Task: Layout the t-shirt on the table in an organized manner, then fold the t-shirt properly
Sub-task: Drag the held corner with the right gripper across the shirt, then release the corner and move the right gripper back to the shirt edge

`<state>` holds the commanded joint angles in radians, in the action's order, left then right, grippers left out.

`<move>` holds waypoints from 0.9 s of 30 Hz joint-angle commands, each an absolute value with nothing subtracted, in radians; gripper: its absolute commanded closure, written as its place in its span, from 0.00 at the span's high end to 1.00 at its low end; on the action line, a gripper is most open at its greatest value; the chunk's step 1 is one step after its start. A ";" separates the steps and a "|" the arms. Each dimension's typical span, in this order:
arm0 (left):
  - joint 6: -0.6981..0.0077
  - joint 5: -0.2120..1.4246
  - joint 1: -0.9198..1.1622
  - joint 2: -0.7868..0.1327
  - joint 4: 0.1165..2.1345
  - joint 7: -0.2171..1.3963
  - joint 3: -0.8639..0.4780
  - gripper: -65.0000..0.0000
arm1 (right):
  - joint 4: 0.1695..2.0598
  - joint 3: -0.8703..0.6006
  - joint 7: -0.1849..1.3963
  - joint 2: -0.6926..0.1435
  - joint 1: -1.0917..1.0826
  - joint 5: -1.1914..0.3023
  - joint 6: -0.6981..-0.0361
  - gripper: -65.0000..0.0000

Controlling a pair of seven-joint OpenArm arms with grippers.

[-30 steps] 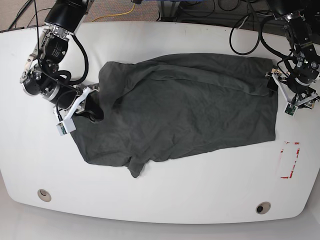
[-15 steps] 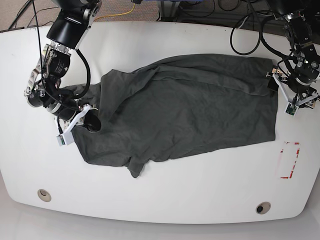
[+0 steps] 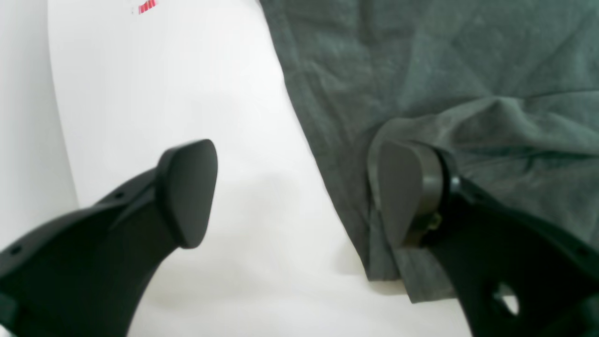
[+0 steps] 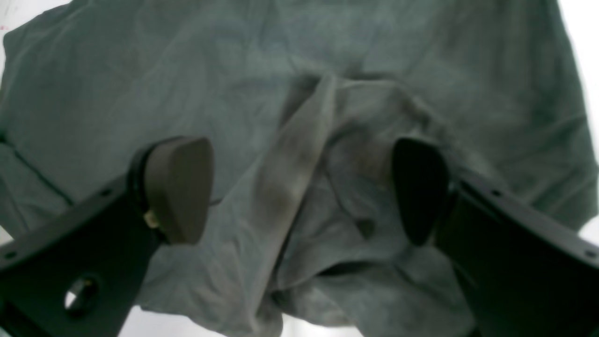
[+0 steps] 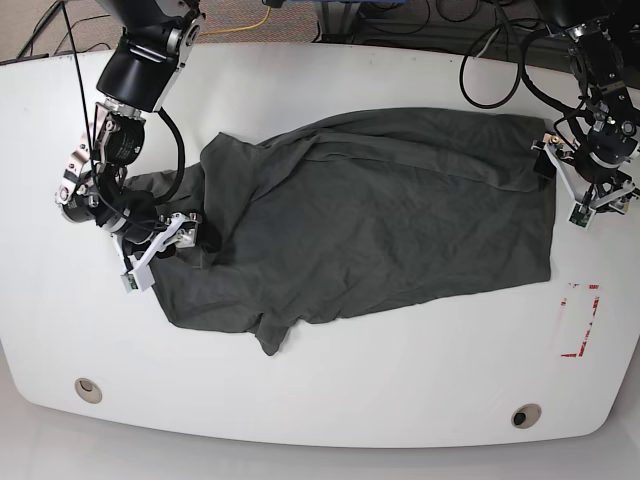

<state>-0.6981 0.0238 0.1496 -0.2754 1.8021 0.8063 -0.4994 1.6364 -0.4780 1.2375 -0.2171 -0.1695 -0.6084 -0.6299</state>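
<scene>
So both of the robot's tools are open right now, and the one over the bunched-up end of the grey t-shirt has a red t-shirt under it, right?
Not quite: the t-shirt under the right tool is dark grey, not red, as the right wrist view shows. Both tools are open.

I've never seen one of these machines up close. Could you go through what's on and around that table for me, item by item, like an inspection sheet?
Surface: white table, two round holes near the front edge, a red tape mark.
Job's things: dark grey t-shirt spread out, wrinkled, bunched at one end.
Clutter: nothing seen.
Grippers: left tool open at the shirt's edge, one finger on cloth; right tool open over bunched fabric.
Cables: black leads and a yellow one behind the table.
Surroundings: floor only partly visible.
</scene>
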 joint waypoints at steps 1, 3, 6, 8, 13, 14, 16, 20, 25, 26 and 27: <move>-0.698 0.024 0.148 -0.275 1.802 0.806 -0.499 0.78 | 1.652 -0.479 1.244 -0.220 -0.160 -0.608 -0.631 0.86; -0.698 0.024 0.148 -0.275 1.802 0.806 -0.499 0.78 | 1.727 -0.484 1.277 -0.219 -0.105 -0.631 -0.631 0.85; -0.698 0.024 0.147 -0.275 1.802 0.806 -0.499 0.78 | 1.790 -0.484 1.293 -0.219 -0.019 -0.693 -0.631 0.85; -0.698 0.024 0.147 -0.275 1.802 0.806 -0.499 0.78 | 1.811 -0.479 1.293 -0.216 0.027 -0.730 -0.627 0.85; -0.698 0.024 0.147 -0.275 1.802 0.805 -0.499 0.78 | 1.819 -0.478 1.285 -0.182 0.099 -0.753 -0.628 0.85; -0.698 0.024 0.147 -0.275 1.802 0.805 -0.499 0.78 | 1.817 -0.478 1.280 -0.177 0.105 -0.753 -0.628 0.85; -0.698 0.024 0.147 -0.275 1.802 0.805 -0.498 0.78 | 1.817 -0.475 1.267 -0.174 0.111 -0.753 -0.630 0.85; -0.698 0.024 0.147 -0.274 1.802 0.805 -0.498 0.78 | 1.816 -0.452 1.224 -0.176 0.122 -0.753 -0.630 0.85; -0.698 0.024 0.147 -0.274 1.802 0.805 -0.498 0.78 | 1.755 -0.401 1.194 -0.193 0.099 -0.753 -0.627 0.85; -0.698 0.024 0.147 -0.274 1.802 0.805 -0.498 0.78 | 1.741 -0.395 1.194 -0.197 0.090 -0.753 -0.627 0.85; -0.698 0.024 0.147 -0.274 1.802 0.805 -0.498 0.78 | 1.710 -0.383 1.194 -0.203 0.076 -0.753 -0.628 0.85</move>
